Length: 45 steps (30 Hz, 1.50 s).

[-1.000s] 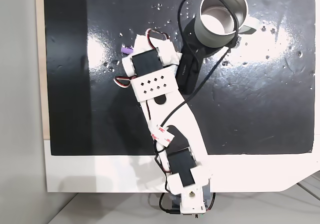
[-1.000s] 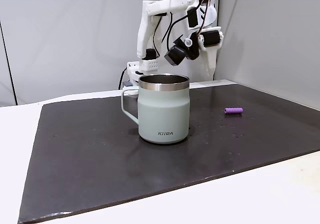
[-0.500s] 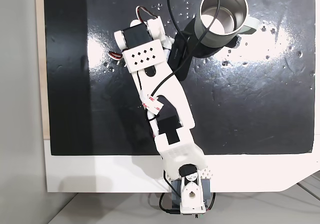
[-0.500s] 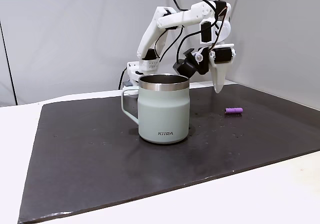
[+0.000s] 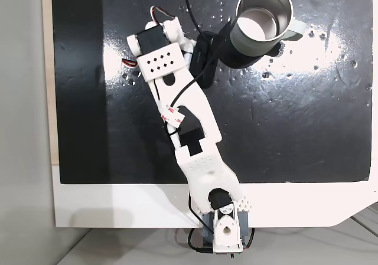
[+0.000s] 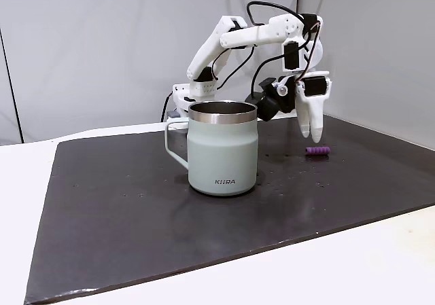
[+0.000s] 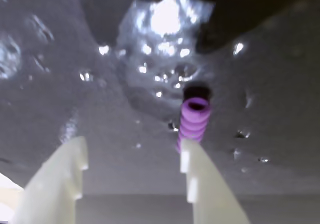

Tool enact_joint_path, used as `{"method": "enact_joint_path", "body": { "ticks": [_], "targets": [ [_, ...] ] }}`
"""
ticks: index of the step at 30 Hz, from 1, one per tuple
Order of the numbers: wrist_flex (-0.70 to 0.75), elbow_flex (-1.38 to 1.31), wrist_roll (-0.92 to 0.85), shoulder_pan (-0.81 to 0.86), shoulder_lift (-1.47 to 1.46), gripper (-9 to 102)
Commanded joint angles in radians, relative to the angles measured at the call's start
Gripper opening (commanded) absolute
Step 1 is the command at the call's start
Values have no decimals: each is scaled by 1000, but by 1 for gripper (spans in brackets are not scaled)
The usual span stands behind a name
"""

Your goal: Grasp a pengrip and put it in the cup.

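Claw: white two-finger gripper point(image 7: 132, 154) spread wide, empty | small ribbed purple pengrip point(image 7: 193, 120) lying on wet black mat point(image 6: 122, 210), centre-right of wrist view, just beyond right fingertip | grey-green steel-lined mug point(image 6: 222, 147) upright, mid-frame.

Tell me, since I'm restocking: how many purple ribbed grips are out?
1: the small purple ribbed rubber grip lies on the black mat, beside the open white gripper's fingertips; others may hide under the arm.

I get hard glare patches on the wet black mat point(image 5: 307, 129) from overhead light; wrist view soft, fingertips point(image 7: 200, 179) blurred, side view crisp.
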Motion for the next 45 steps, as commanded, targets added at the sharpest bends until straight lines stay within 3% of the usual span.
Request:
{"method": "enact_joint_path", "body": {
  "ticks": [1, 9, 21, 23, 25, 28, 33, 45],
  "targets": [
    [-17, -101, 12, -43, -20, 24],
    [-35, -153, 9, -110, -87, 23],
    [54, -216, 25, -95, -253, 23],
    [55, -225, 25, -91, -270, 17],
    [61, -241, 14, -87, -288, 2],
    [83, -253, 20, -87, -290, 0],
    [106, -225, -2, -60, -152, 0],
    [187, 18, -275, 117, 393, 0]
  ]
}}
